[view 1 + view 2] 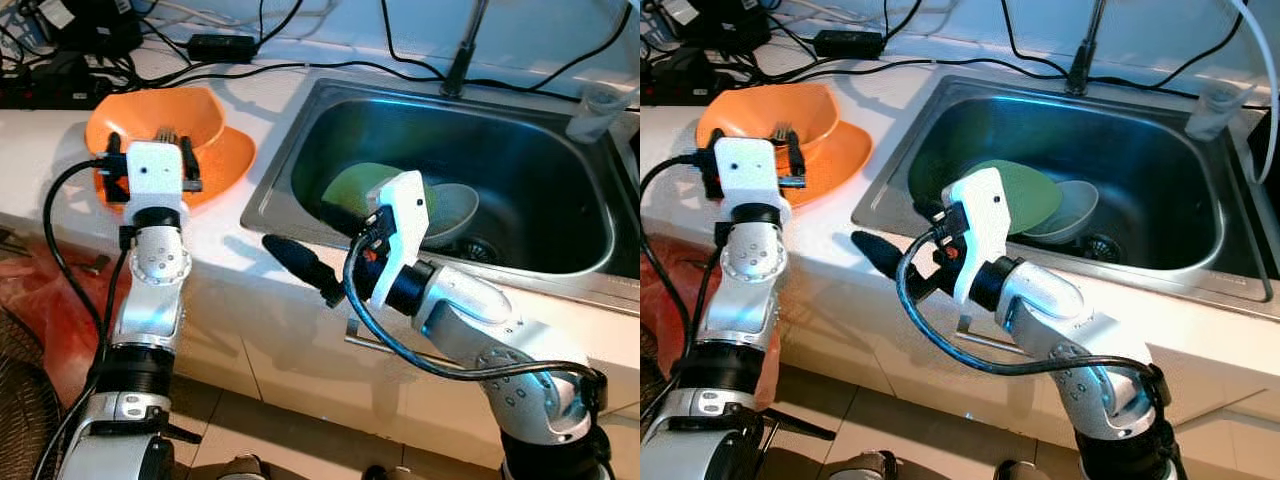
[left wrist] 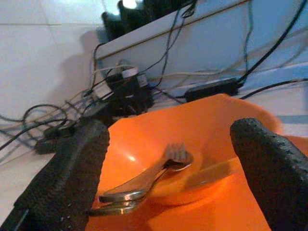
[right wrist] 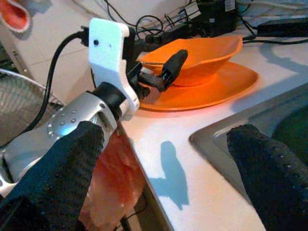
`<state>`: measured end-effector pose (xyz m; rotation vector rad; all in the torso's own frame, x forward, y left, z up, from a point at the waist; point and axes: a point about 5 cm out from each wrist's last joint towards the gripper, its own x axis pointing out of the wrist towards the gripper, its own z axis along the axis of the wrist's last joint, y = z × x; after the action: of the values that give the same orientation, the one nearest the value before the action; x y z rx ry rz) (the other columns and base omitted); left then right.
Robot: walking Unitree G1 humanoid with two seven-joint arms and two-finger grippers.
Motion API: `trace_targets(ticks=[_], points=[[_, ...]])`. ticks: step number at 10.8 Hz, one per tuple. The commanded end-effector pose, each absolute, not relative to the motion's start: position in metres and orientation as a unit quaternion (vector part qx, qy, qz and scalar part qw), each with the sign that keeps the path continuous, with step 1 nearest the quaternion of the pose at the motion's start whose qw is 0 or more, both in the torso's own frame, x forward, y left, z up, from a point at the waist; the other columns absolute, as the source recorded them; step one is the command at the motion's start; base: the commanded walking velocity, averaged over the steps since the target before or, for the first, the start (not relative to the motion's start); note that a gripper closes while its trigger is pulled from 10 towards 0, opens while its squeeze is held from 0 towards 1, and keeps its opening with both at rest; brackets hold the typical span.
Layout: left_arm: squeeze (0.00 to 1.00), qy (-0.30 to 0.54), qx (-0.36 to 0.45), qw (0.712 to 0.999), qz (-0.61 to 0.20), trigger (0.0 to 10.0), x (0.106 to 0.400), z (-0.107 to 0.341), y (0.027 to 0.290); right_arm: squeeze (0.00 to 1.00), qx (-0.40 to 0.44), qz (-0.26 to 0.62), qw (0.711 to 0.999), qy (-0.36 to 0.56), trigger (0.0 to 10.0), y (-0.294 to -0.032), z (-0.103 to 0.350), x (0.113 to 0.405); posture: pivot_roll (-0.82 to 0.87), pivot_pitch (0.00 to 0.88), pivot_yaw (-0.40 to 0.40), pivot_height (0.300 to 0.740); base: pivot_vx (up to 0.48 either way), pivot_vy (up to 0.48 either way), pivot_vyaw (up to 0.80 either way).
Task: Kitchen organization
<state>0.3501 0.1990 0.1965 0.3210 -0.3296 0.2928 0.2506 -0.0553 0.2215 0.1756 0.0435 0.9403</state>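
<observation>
Orange bowl (image 1: 160, 118) upright on orange plate (image 1: 222, 165), left of sink (image 1: 560, 265) on worktop, fork (image 2: 159, 167) and spoon (image 2: 127, 204) resting inside. Green plate (image 1: 1025, 195) leaning against pale bowl (image 1: 1075, 210) inside sink.

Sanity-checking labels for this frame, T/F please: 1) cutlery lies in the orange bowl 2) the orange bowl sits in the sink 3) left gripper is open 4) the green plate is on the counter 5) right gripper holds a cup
1) Cutlery lies in the orange bowl: true.
2) False. The orange bowl sits on an orange plate on the counter, beside the sink.
3) Left gripper open: true.
4) False. The green plate is in the sink.
5) False. The right gripper is open and empty, over the counter edge.
</observation>
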Motion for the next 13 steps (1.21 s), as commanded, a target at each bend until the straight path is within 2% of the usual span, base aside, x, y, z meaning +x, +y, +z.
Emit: trace_targets(ticks=[1,4,6,7,13], points=[[0.0,-0.166,0.156,0.965,0.131,10.0,0.351,0.197,0.195,0.0,0.086,0.466,0.88,0.017,10.0,-0.054,0.224,0.246,-0.03,0.111,-0.015,0.74,0.0,0.0,0.0],[0.0,-0.157,0.144,0.97,0.117,10.0,0.353,0.192,0.193,0.0,0.081,0.467,0.881,0.018,10.0,-0.056,0.226,0.246,-0.03,0.107,-0.019,0.74,0.0,0.0,0.0],[0.0,-0.153,0.153,0.969,0.117,5.8,0.353,0.189,0.194,0.0,0.076,0.461,0.884,0.018,10.0,-0.058,0.226,0.247,-0.03,0.106,-0.02,0.74,0.0,0.0,0.0],[0.0,-0.152,0.147,0.97,0.119,0.0,0.353,0.189,0.197,0.0,0.072,0.459,0.885,0.019,10.0,-0.059,0.225,0.248,-0.03,0.105,-0.02,0.74,0.0,0.0,0.0],[0.0,-0.193,0.163,0.96,0.122,0.0,0.35,0.202,0.196,0.0,0.065,0.453,0.889,0.021,10.0,-0.062,0.224,0.25,-0.04,0.102,-0.027,0.74,0.0,0.0,0.0]])
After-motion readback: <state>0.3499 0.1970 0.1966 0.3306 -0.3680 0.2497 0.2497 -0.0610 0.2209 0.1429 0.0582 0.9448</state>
